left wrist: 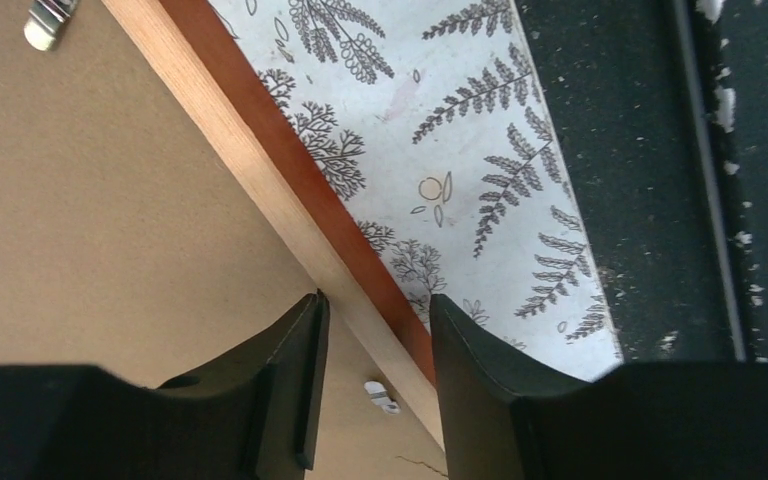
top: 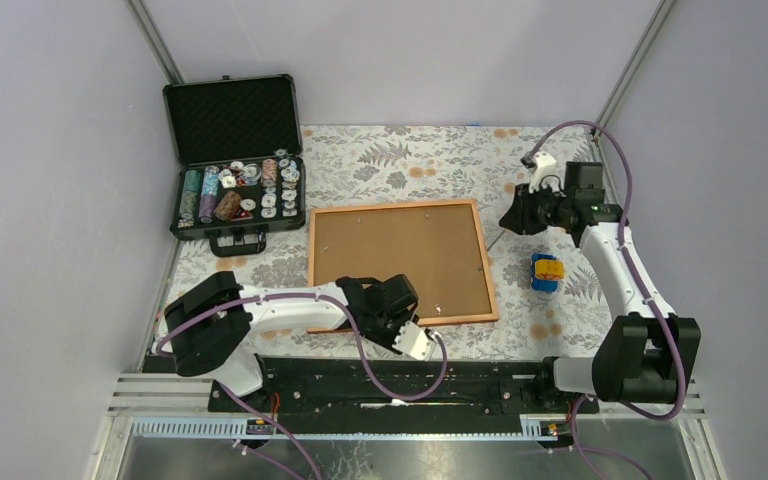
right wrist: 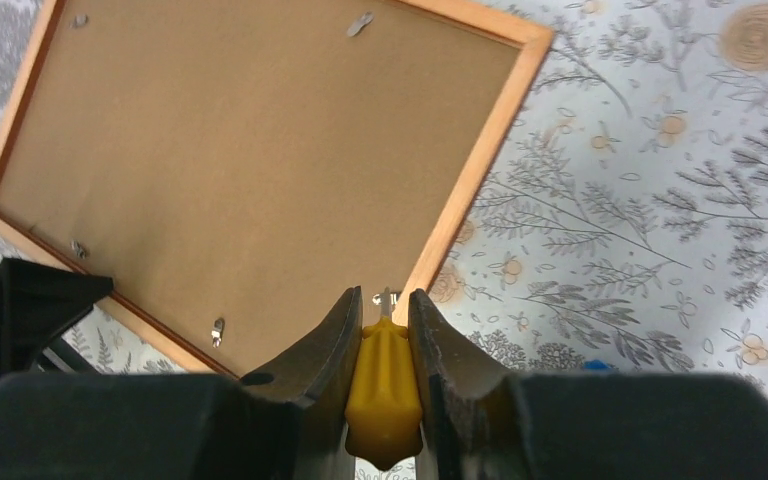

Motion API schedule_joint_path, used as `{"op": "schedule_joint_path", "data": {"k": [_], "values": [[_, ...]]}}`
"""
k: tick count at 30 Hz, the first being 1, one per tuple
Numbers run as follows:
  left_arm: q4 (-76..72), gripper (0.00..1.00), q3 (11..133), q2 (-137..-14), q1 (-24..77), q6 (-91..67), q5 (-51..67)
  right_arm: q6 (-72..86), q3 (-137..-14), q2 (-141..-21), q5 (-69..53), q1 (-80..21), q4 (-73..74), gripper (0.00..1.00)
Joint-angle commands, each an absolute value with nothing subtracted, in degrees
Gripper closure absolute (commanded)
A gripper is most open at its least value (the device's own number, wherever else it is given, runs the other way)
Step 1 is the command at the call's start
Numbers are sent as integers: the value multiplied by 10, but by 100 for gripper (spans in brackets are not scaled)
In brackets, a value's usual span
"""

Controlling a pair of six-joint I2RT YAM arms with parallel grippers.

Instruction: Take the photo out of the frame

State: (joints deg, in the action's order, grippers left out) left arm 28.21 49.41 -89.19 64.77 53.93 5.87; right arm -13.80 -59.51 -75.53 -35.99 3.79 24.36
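The orange-red frame lies face down mid-table with its brown backing board up, held by small metal clips. The photo is hidden under the board. My left gripper is at the frame's near edge. In the left wrist view it is open, jaws astride the wooden border, with a clip between them. My right gripper hovers off the frame's far right corner, shut on a yellow-handled screwdriver. Its tip points at the frame's right border.
An open black case of poker chips stands at the back left. A blue and yellow object lies right of the frame. The black base rail runs along the near edge. The fern-patterned cloth covers the table.
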Motion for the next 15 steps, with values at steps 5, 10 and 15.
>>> {"op": "schedule_joint_path", "data": {"k": [5,10,15], "values": [[283,44,516,-834,641,460,106,-192,-600,-763,-287,-47,270,100],[225,40,508,-813,609,396,118,-208,-596,-769,-261,-72,288,100],[184,39,501,-822,593,360,98,-209,-575,-763,-229,-99,287,100]]}}
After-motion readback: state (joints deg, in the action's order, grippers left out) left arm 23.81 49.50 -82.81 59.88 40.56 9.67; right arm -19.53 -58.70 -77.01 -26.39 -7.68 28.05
